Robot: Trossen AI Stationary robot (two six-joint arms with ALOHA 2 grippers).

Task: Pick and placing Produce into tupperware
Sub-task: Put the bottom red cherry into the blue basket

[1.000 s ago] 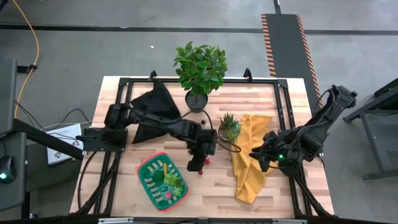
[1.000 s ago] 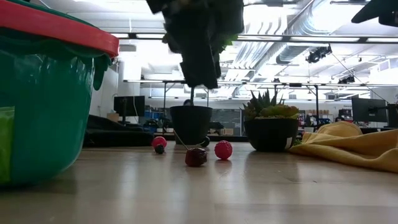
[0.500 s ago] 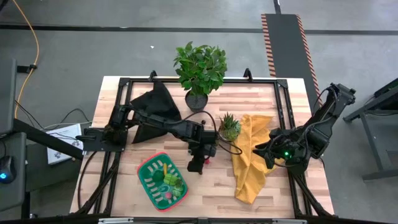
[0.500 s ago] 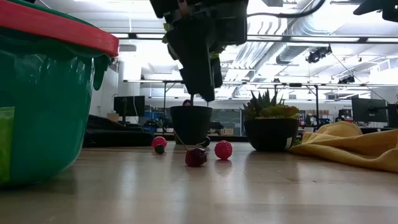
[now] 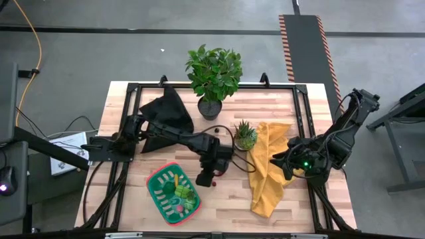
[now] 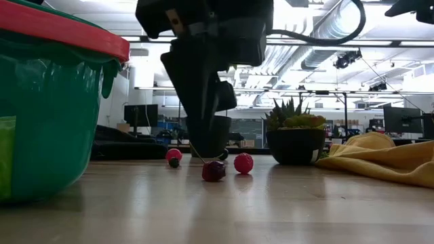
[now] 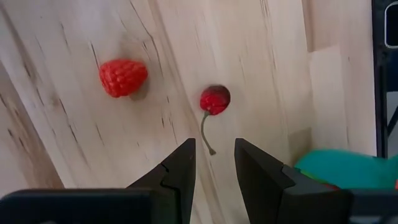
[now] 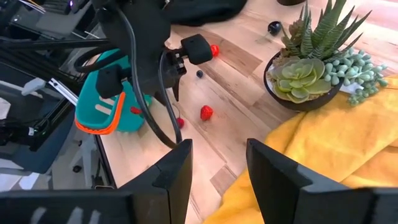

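Left gripper (image 7: 212, 163): poised above the wooden surface (image 5: 299, 206), fingers narrowly parted and empty, stem of a dark red cherry (image 7: 214, 99) pointing at the gap between them.
Produce: cherry and a red raspberry (image 7: 123, 76) lying apart on the bare wood; several more pieces already inside the tupperware.
Tupperware (image 5: 157, 179): green with red rim, near the surface's front edge, just beside the left gripper.
Right gripper (image 8: 217, 163): over the yellow cloth (image 5: 265, 172), fingers parted, empty.
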